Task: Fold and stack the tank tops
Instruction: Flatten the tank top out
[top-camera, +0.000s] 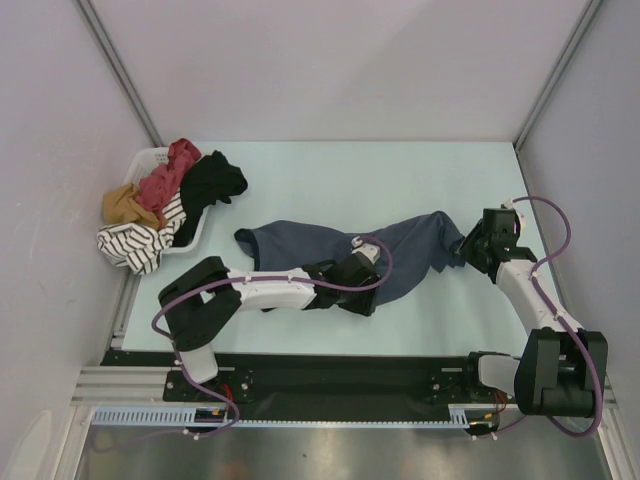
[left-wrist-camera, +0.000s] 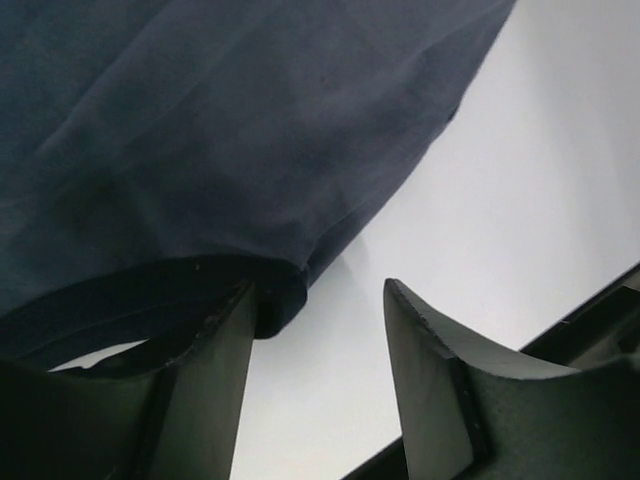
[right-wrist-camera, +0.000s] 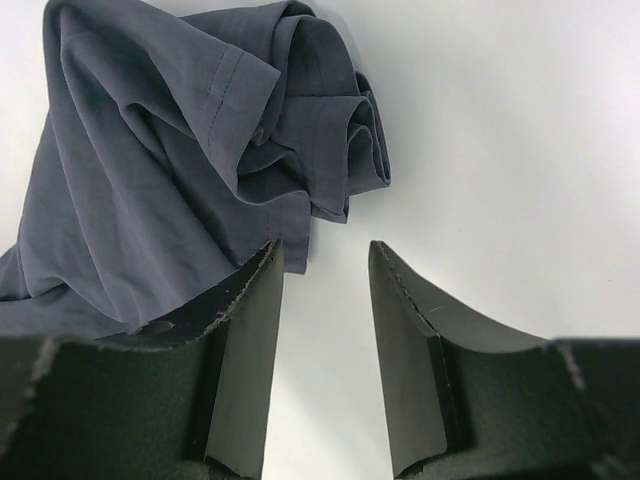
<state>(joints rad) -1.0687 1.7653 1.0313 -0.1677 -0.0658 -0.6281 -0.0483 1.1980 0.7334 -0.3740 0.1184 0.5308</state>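
The slate blue-grey tank top (top-camera: 330, 250) lies rumpled across the middle of the table. My left gripper (top-camera: 358, 285) is low at its near edge. In the left wrist view that gripper (left-wrist-camera: 320, 290) is open, the dark hem (left-wrist-camera: 270, 300) touching its left fingertip and bare table in the gap. My right gripper (top-camera: 470, 250) is at the top's bunched right end. In the right wrist view it (right-wrist-camera: 325, 248) is open over bare table, its left finger at the edge of the folds (right-wrist-camera: 200, 130). A brick red tank top (top-camera: 172, 172) lies bunched in the basket.
A white basket (top-camera: 152, 158) at the far left holds a pile: black cloth (top-camera: 215, 182), mustard cloth (top-camera: 125, 205) and striped cloth (top-camera: 140, 240) hanging over its near rim. Walls close in the table on three sides. A black rail (top-camera: 330, 375) runs along the near edge.
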